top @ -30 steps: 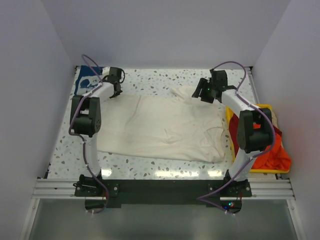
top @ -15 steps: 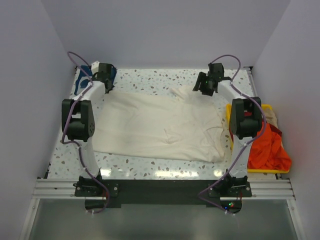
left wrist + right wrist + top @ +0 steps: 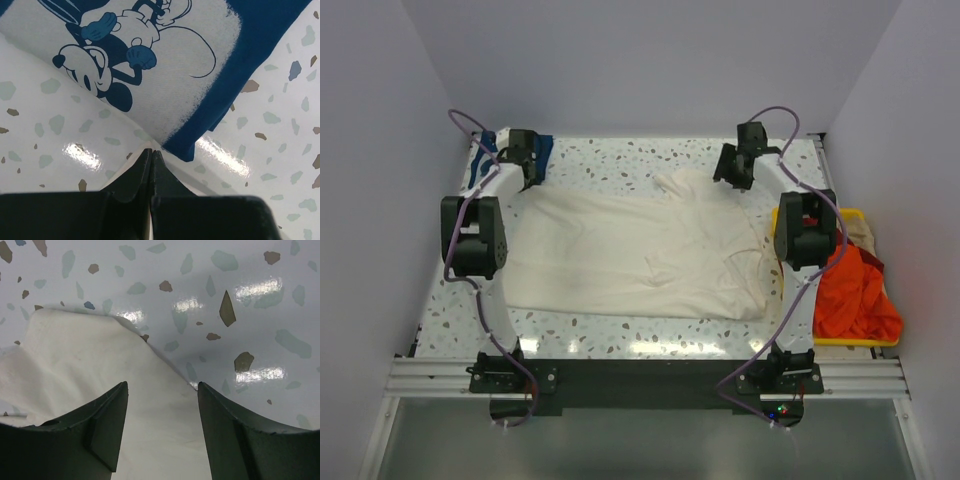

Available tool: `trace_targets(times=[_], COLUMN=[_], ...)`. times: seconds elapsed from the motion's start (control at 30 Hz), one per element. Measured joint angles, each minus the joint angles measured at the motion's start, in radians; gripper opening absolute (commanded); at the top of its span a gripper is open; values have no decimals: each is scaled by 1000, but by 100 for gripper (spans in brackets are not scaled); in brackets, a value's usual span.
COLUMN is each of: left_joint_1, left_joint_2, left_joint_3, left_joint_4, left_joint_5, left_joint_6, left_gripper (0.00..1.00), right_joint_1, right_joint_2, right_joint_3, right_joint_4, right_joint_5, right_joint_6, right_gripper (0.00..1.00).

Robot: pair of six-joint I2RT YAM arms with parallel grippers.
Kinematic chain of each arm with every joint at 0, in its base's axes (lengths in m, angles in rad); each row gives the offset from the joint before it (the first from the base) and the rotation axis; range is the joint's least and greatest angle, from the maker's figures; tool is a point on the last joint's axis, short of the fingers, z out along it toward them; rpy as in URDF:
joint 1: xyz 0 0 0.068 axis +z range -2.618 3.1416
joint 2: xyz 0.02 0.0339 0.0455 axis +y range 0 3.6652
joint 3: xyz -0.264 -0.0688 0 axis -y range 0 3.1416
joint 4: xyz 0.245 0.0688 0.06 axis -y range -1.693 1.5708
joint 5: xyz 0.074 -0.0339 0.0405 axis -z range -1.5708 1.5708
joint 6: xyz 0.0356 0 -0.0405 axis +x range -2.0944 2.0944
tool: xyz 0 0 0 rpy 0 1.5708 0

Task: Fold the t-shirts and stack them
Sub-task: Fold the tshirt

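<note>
Left gripper (image 3: 151,151), jaws pressed together, perhaps pinches the cream t-shirt (image 3: 630,250) at upper left to flatten it; right gripper (image 3: 162,386) gapes above a sleeve (image 3: 85,365).

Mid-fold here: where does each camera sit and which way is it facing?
Top external: above and behind the arm bases, facing down at the table; both arms show, cream t-shirt spread between them.
Left wrist: on the left gripper, facing down at the navy t-shirt; jaws shut.
Right wrist: on the right gripper, facing down at the cream t-shirt's edge; jaws open.
Shared: top and right wrist both see the cream t-shirt.
</note>
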Motion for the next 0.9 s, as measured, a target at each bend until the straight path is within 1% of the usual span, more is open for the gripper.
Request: trace_targets(times=[0.2, 0.37, 0.53, 0.7, 0.8, 0.9], left_joint_1=[2, 2, 2, 2, 2, 2], left_joint_2=[14, 18, 18, 20, 21, 22], left_joint_3=[0, 0, 0, 0, 0, 0], left_joint_4=[23, 39, 47, 51, 53, 54], left_joint_5=[25, 45, 61, 66, 71, 76], left_joint_6=[1, 1, 1, 1, 1, 1], left_gripper=[0, 0, 0, 0, 0, 0], right_joint_1=[0, 11, 44, 91, 112, 122], right_joint_2=[18, 115, 164, 197, 211, 220], right_joint_3=[15, 109, 203, 247, 268, 282], right_joint_4=[-25, -40, -58, -80, -92, -97], right_joint_5=[24, 26, 37, 89, 129, 152], right_joint_6=[-24, -39, -45, -52, -54, -55], right_gripper=[61, 61, 61, 60, 55, 48])
